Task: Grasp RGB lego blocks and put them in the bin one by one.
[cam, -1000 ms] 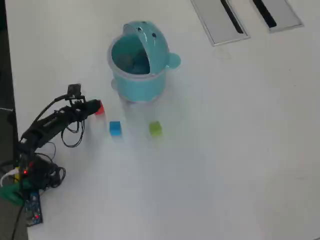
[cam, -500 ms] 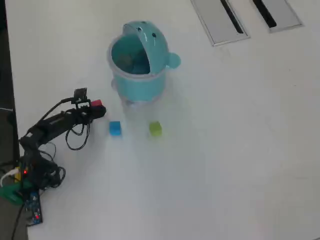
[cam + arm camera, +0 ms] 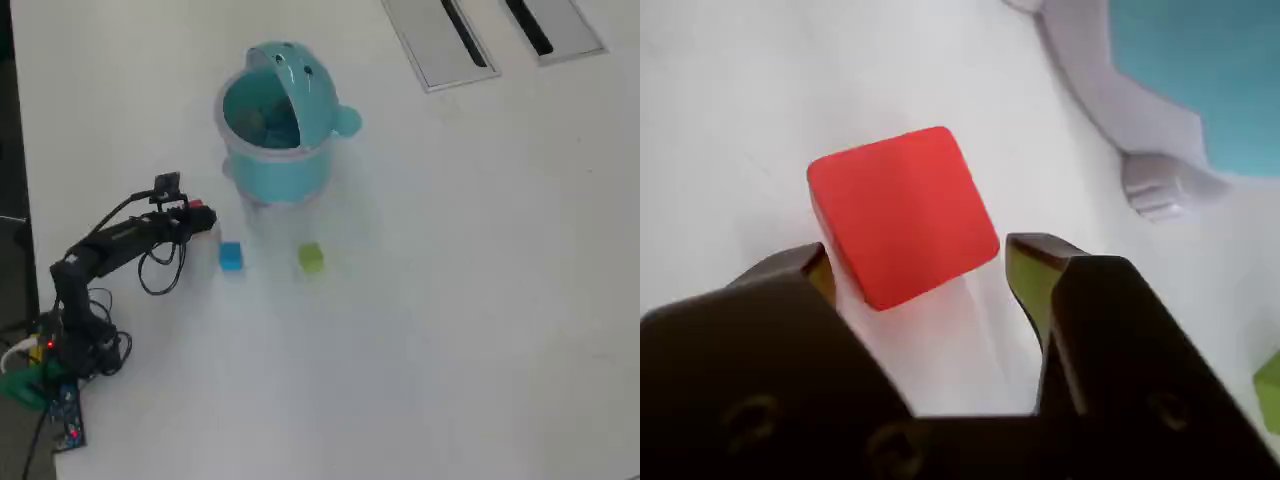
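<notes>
The red lego block (image 3: 902, 213) sits between my gripper's (image 3: 915, 262) two dark jaws, which are still open and not pressing on it. From above, the red block (image 3: 197, 208) shows at the tip of the gripper (image 3: 203, 218), left of the bin's base. The blue block (image 3: 231, 257) and the yellow-green block (image 3: 311, 258) lie on the white table below the bin. The teal bin (image 3: 275, 130) stands with its domed lid tipped open. In the wrist view, the bin (image 3: 1200, 80) fills the top right and a sliver of the yellow-green block (image 3: 1270, 392) shows at the right edge.
Two flat grey slotted panels (image 3: 440, 40) (image 3: 555, 25) lie at the top right of the table. The arm's base and cables (image 3: 60, 370) sit at the lower left by the table's dark edge. A pale round knob (image 3: 1155, 186) juts from the bin's base.
The arm has stretched right and toward the bin, its elbow has risen, and the red block has stayed at the gripper's tip. The blue and yellow-green blocks have not moved.
</notes>
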`<state>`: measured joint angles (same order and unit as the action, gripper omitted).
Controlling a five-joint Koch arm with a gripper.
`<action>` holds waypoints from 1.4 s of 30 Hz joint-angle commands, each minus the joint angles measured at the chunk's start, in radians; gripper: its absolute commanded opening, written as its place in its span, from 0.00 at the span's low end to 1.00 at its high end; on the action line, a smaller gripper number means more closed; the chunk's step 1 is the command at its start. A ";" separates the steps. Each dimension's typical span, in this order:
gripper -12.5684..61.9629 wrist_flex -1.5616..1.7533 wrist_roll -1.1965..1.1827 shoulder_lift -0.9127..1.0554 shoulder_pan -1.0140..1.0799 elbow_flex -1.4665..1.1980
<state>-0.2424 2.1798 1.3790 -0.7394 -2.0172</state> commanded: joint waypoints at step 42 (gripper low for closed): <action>0.34 -0.089 -0.420 0.446 -0.092 0.273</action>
<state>-0.3513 1.7687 1.7825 -0.8299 -1.8715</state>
